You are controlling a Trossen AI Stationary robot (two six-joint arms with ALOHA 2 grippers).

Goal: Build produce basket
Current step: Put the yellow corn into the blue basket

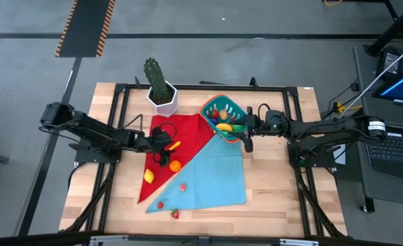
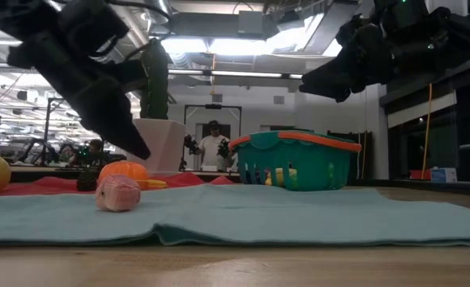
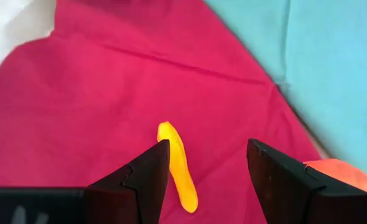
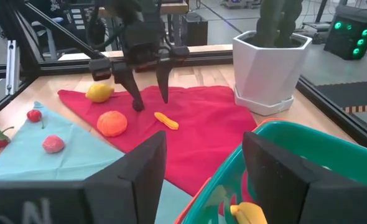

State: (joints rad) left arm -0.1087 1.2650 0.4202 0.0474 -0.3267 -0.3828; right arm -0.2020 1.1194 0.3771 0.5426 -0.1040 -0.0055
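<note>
A: Red cloth (image 1: 181,133), left side: left gripper (image 4: 147,99) points down over it, fingers spread, nothing held, the small orange carrot (image 3: 178,167) just off one fingertip.

B: Right arm?

A: Stretched level from the table's right; right gripper (image 1: 247,129) hovers at the basket (image 1: 223,104) rim, jaws parted, empty. Produce already lies inside.

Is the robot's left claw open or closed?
Open. The left gripper has its two fingers spread apart above the red cloth, with a small yellow-orange piece between them, not pinched.
</note>
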